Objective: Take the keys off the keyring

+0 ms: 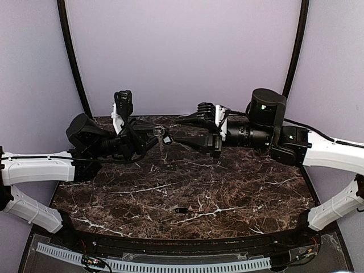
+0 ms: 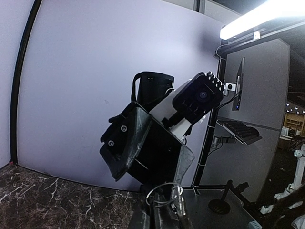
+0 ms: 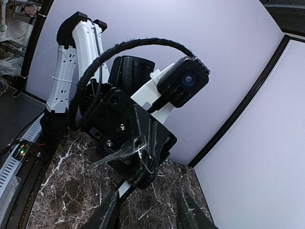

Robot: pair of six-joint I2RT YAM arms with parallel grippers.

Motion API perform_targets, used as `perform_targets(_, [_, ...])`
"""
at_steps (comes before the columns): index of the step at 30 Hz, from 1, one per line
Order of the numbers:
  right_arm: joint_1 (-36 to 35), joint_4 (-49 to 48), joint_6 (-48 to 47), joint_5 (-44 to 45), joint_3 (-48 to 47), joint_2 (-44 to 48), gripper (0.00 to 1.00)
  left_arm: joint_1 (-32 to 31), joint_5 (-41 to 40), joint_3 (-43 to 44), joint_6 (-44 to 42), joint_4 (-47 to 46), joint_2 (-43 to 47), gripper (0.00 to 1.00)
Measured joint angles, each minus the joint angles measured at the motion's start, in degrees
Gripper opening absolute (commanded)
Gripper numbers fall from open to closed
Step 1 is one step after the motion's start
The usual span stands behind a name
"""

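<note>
- While pinched shut on the keyring (image 1: 160, 133), holds it up in the left tool (image 2: 157, 217), well above the counter (image 1: 170, 182).
- Cannot tell whether clamped on the wire loop itself or on a key head.
- Shows one key (image 3: 116, 154) jutting sideways from that grip, loop dangling just beside it.
- Shows a small dark spot toward the counter's near edge, well apart from both tools.
- Has the right tool (image 3: 151, 212) spread apart, nothing between its fingers, close in front of the keyring but not touching.
- Looks like the approach step: lining up the right tool to take the key still on the ring.
- Calls next for closing on the key's blade alone, clear of the loop, then working it round the coil to the split end against a firm left grip.
- Risks dragging the keyring out of the left tool if pulled straight away.
</note>
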State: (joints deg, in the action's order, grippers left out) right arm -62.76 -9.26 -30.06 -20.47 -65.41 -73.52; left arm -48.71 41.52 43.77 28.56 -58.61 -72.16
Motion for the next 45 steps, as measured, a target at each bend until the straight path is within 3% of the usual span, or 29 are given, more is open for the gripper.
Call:
perform_targets(11, [-0.5,1.0,0.3,-0.9,-3.2,-1.1,0.22,0.0,2.0,0.0,0.6,0.7,-0.5,0.0])
perform_targets(26, [-0.9,4.7,0.3,-3.7,-5.2,-3.0,0.2,0.0,2.7,0.0,0.6,1.8,-0.7,0.0])
perform_targets(41, [-1.0,5.2,0.3,-3.4,-5.2,-3.0,0.1,0.0,3.1,0.5,0.1,4.5,-0.8,0.0])
perform_targets(45, [-1.0,5.5,0.4,-3.2,-5.2,-3.0,0.02,0.0,3.1,1.0,-0.1,5.4,-0.9,0.0])
